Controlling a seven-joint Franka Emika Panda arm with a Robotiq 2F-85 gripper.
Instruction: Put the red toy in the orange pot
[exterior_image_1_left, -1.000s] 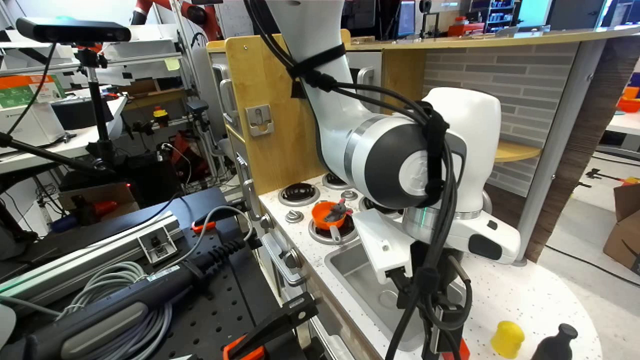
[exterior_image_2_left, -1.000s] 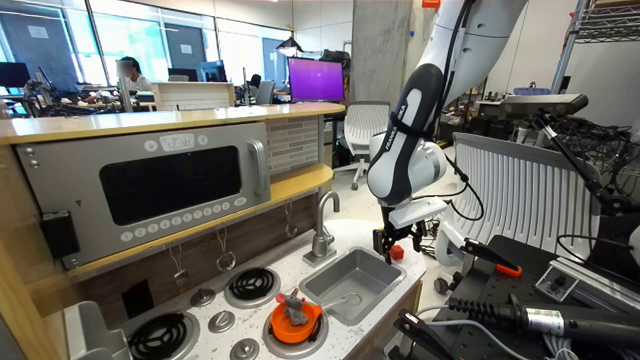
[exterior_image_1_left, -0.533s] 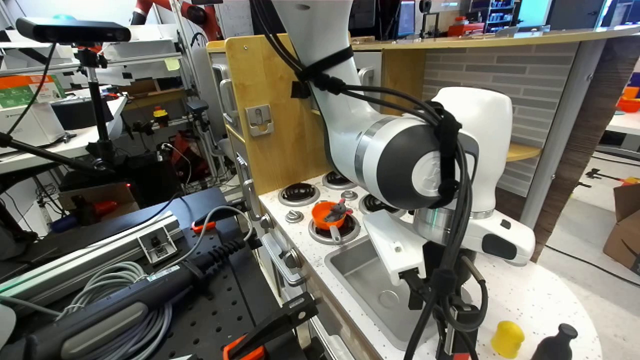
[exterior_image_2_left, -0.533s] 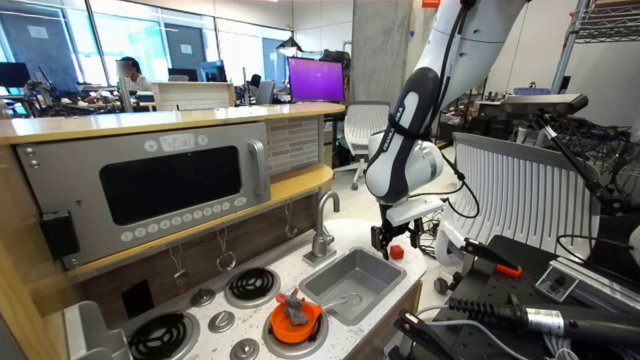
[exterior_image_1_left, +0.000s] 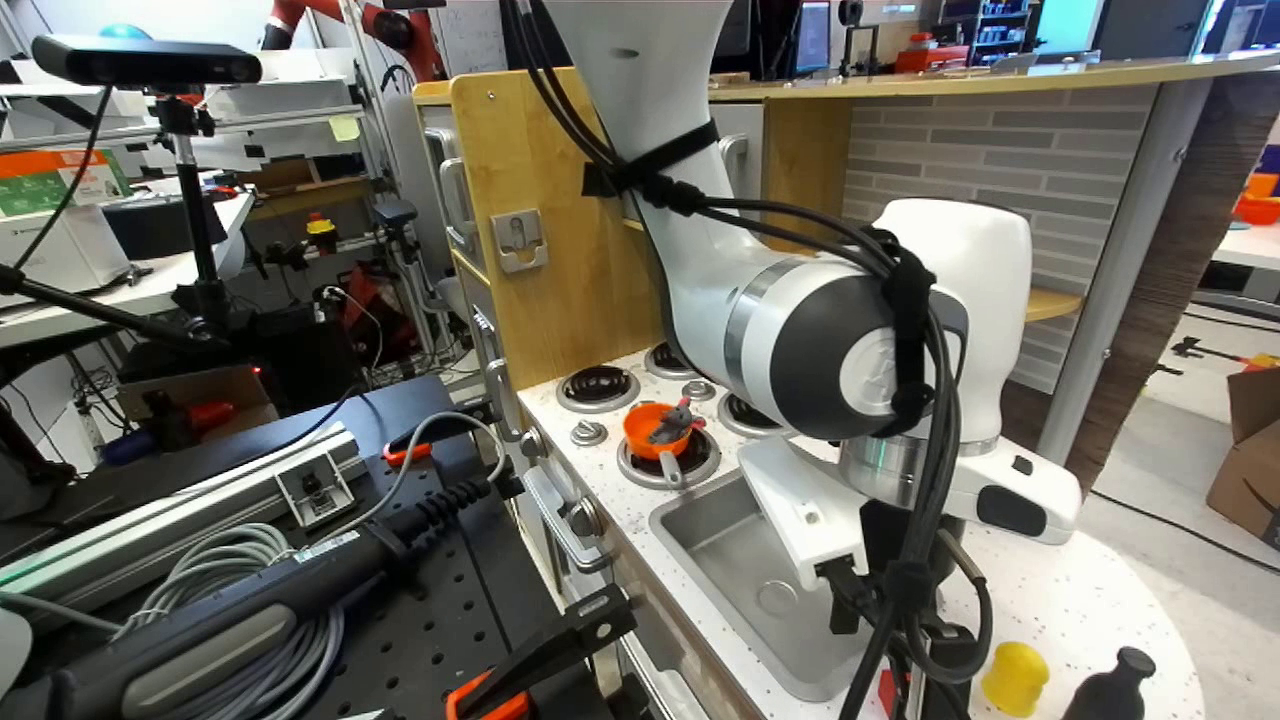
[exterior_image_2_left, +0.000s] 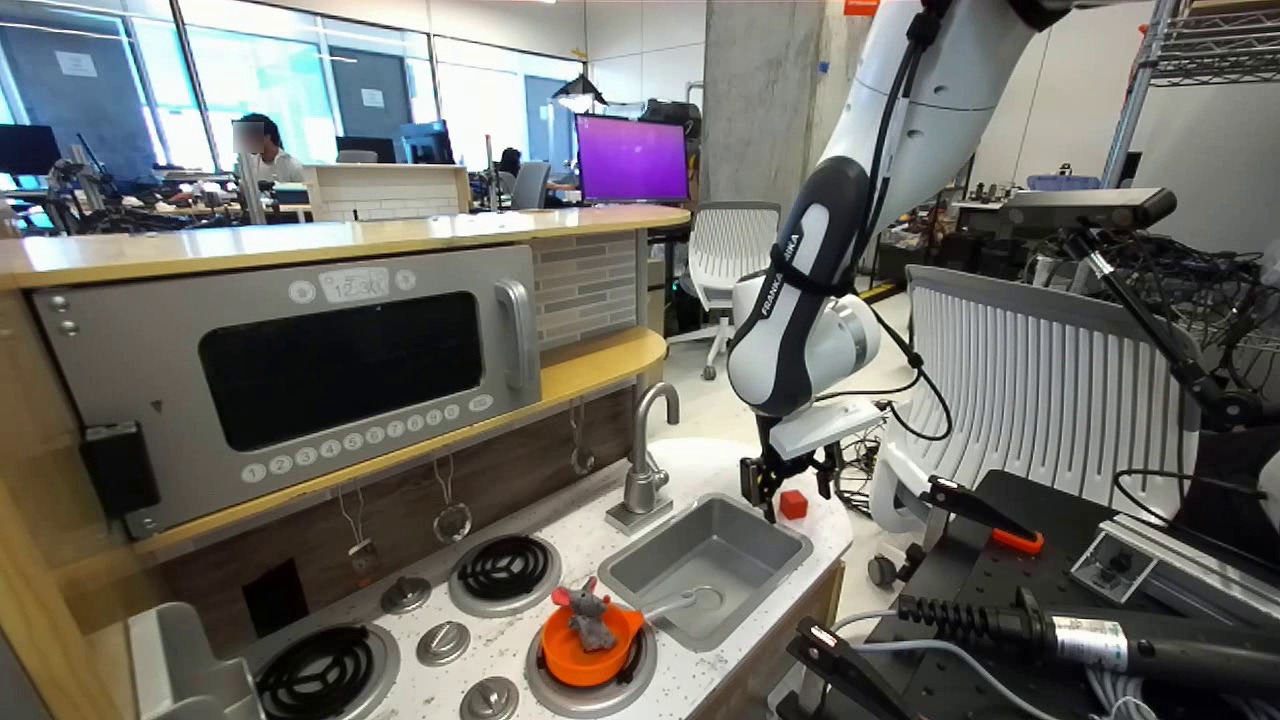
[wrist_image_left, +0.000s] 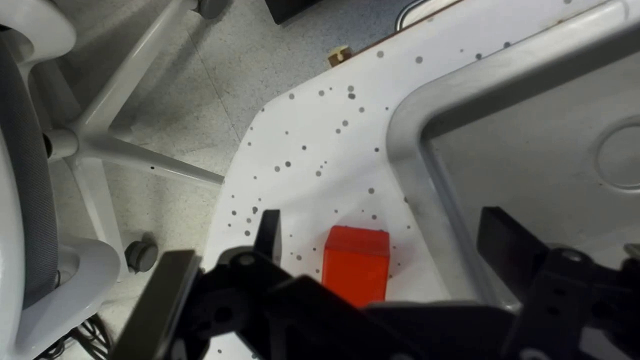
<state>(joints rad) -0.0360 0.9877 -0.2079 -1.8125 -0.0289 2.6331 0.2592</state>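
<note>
The red toy, a small red block (wrist_image_left: 355, 272), sits on the white speckled counter beside the sink. It also shows in both exterior views (exterior_image_2_left: 793, 504), mostly hidden behind the gripper in an exterior view (exterior_image_1_left: 887, 690). My gripper (wrist_image_left: 381, 220) is open above the block. In the wrist view the block lies between the spread fingers, nearer the left one, and its lower part is hidden by the gripper body. The gripper (exterior_image_2_left: 797, 500) holds nothing. The orange pot (exterior_image_2_left: 575, 668) stands on a stove burner with a grey mouse toy (exterior_image_2_left: 590, 622) in it; it also shows in an exterior view (exterior_image_1_left: 643, 430).
The grey sink basin (exterior_image_2_left: 660, 620) lies between pot and block, with a faucet (exterior_image_2_left: 645, 470) behind it. A yellow block (exterior_image_1_left: 1015, 680) and a black rounded object (exterior_image_1_left: 1112, 690) stand near the counter's rounded end. A microwave (exterior_image_2_left: 290, 350) and shelf rise behind the stove.
The arm has moved right and slightly down in an exterior view, with the gripper staying almost in place in the other exterior view. The red block and the pot have not moved. The gripper stays open.
</note>
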